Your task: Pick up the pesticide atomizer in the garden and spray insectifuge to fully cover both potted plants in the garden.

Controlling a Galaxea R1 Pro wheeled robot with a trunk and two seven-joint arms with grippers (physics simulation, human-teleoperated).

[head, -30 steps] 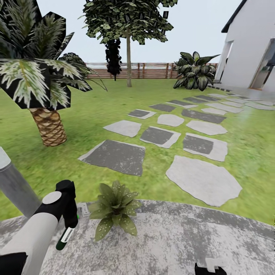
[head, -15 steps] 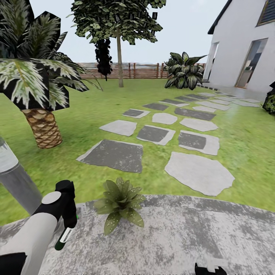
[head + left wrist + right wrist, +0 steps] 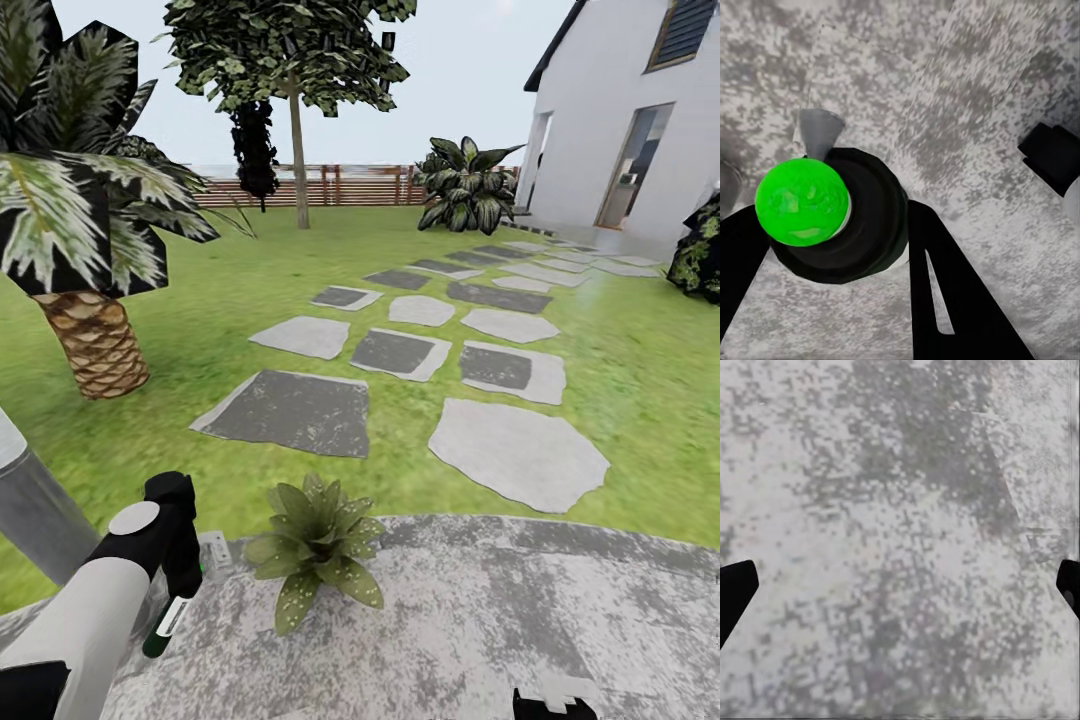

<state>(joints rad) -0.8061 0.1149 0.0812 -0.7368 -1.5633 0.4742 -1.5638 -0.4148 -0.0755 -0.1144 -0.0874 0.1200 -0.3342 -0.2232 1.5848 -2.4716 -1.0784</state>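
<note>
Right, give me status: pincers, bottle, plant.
Left pincer shut on the bottle, bottle pointing down. Right pincer open over bare paving. One small plant beside the bottle, nothing between.

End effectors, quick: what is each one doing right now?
Left end effector: shut on the pesticide atomizer.
Right end effector: open, holding nothing.

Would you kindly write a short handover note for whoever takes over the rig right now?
Left gripper: jaws shut on the pesticide atomizer, bottle hanging downward over the paved round.
Right gripper: jaws open, holding nothing, low over the paving.
One potted plant sits at the paving's edge, just right of the atomizer.
Done: atomizer picked up.
Left: spray this plant, then find and spray the second one.
</note>
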